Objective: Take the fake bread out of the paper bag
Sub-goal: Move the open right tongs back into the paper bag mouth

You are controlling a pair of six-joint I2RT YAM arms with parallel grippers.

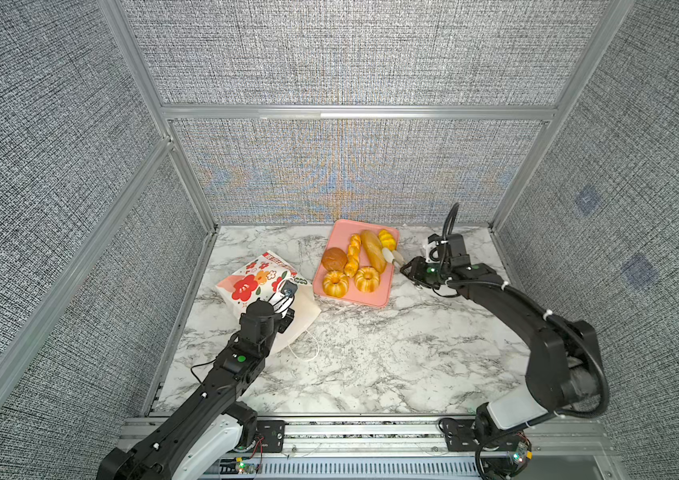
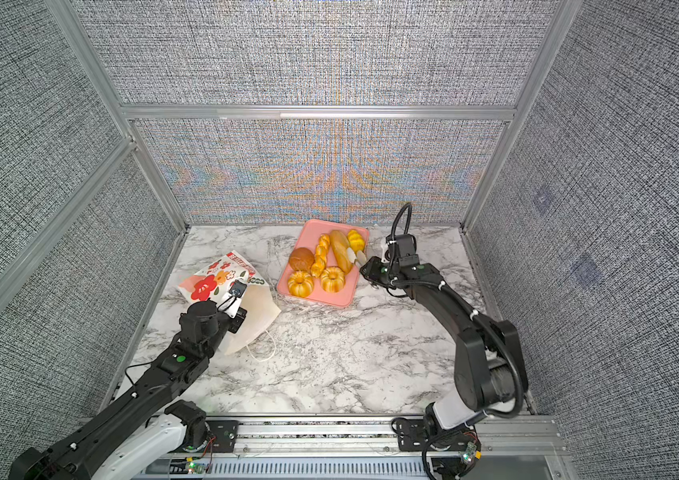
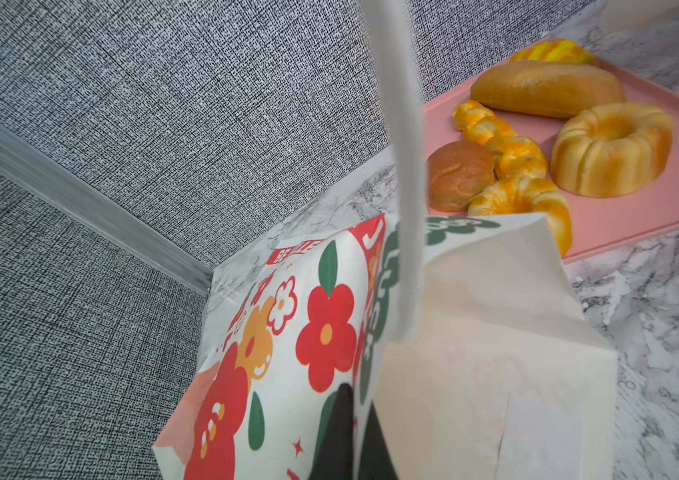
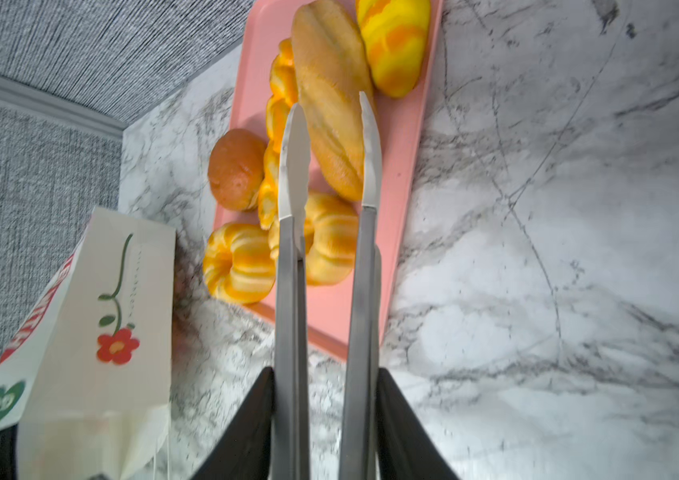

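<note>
While the left gripper (image 3: 354,432) clamped the flowered white paper bag (image 1: 254,282) by its rim, the right gripper (image 4: 325,415) pinched steel tongs (image 4: 287,291) whose parted tips straddled glossy golden fake bread (image 4: 331,104) on the flat pink tray (image 1: 371,297), so pulling back askew risked dragging it off.

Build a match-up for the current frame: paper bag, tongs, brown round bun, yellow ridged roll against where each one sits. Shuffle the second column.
Things:
1. paper bag
2. tongs
3. brown round bun
4. yellow ridged roll

Places, as seen in both top views:
a. far right corner of the pink tray
b. held in the right gripper
c. on the table, left of the tray
d. left side of the tray, next to the twisted stick

Pairs: 1-c, 2-b, 3-d, 4-a
</note>
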